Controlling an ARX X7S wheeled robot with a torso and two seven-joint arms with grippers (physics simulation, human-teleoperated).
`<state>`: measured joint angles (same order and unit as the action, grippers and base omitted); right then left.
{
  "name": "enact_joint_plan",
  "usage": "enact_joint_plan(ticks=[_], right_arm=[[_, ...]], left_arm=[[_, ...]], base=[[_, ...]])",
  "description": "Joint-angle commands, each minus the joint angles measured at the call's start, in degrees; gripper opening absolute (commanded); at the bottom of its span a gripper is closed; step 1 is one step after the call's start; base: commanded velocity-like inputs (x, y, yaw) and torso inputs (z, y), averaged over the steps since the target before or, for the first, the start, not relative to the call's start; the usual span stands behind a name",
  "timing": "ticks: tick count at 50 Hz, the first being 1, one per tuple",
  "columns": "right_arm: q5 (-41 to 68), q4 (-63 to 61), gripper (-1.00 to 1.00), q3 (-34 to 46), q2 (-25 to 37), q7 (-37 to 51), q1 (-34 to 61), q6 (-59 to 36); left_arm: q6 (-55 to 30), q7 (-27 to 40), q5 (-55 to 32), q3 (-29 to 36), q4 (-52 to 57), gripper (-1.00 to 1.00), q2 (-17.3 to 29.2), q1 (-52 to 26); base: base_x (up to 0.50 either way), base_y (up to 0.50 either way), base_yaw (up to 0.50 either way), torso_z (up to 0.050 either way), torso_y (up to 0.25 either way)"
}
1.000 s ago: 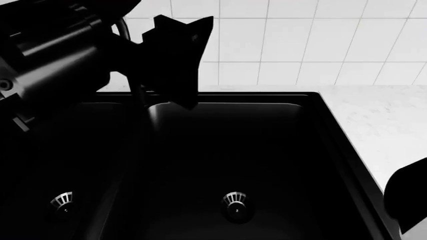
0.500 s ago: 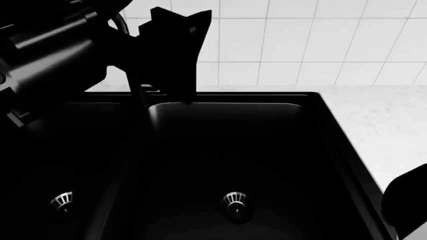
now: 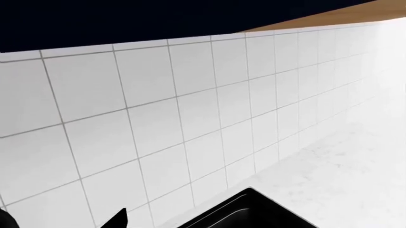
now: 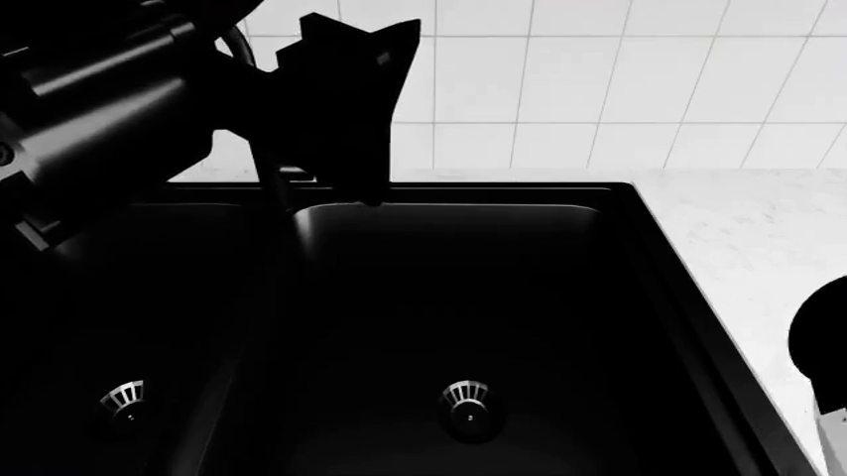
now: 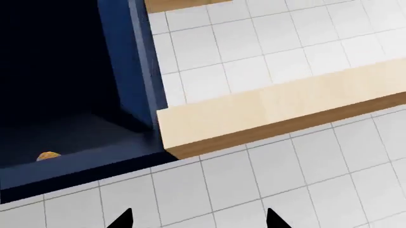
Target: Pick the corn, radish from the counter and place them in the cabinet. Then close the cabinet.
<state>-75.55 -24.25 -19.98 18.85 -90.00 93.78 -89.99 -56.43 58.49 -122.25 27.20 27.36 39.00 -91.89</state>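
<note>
The right gripper, jaws spread and empty, has been lifted toward the cabinet; corn is perhaps already inside. The left gripper's jaws cannot be judged.

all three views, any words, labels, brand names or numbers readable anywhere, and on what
None: no text, label, brand or number shows in any view.
The tiled wall, black sink, white counter, dark blue cabinet and wooden shelf are all unmarked.
The left claw is a plain black silhouette, with no marking visible.
The small yellow-orange thing inside the cabinet bears no writing.
</note>
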Motion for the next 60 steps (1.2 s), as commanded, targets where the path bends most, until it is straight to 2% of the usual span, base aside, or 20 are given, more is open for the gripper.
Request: enact_joint_plan(ticks=[1,22,23,25,26,27,48,60], right_arm=[[-5.6,6.4,1.00,-4.0,0.5,0.0,8.0,0.0],[-14.8,7.1,1.00,-5.8,1.0,0.0,12.5,1.6],[-17.2,7.0,1.00,-9.9,-2.1,0.0,14.7,7.2],[-24.5,4.9,1.00,-25.1,-12.1,0.0,23.6,24.3],[-26.3,3.9,1.00,-29.5,-14.3,0.0,26.7,32.9],[-27.1,3.5,1.00,-31.2,-15.2,0.1,28.4,35.7],[-23.0,5.5,1.00,-27.9,-17.3,2.2,33.1,34.1],[-20.0,6.0,1.00,-21.0,-18.1,1.7,32.7,33.5]], left_arm=[[0.1,0.2,-0.4,0.4,-0.2,1.00,-0.1,-0.8],[0.5,0.0,-0.2,0.7,-0.1,1.00,0.1,-0.7],[0.5,0.0,-0.2,0.7,-0.1,1.00,0.1,-0.8],[0.5,-0.1,-0.2,0.7,0.0,1.00,0.1,-0.8],[0.5,-0.1,-0.3,0.7,0.0,1.00,0.1,-0.8],[0.6,-0.1,-0.3,0.7,0.0,1.00,0.2,-0.8],[0.7,-0.4,-0.1,1.2,-0.2,1.00,0.1,-1.2],[0.8,-0.7,0.2,1.3,-0.3,1.00,0.1,-1.2]], base=[[0.00,0.00,0.00,0.000,0.000],[0.00,0.00,0.00,0.000,0.000],[0.00,0.00,0.00,0.000,0.000],[0.00,0.00,0.00,0.000,0.000],[0.00,0.00,0.00,0.000,0.000],[0.00,0.00,0.00,0.000,0.000],[0.00,0.00,0.00,0.000,0.000],[0.00,0.00,0.00,0.000,0.002]])
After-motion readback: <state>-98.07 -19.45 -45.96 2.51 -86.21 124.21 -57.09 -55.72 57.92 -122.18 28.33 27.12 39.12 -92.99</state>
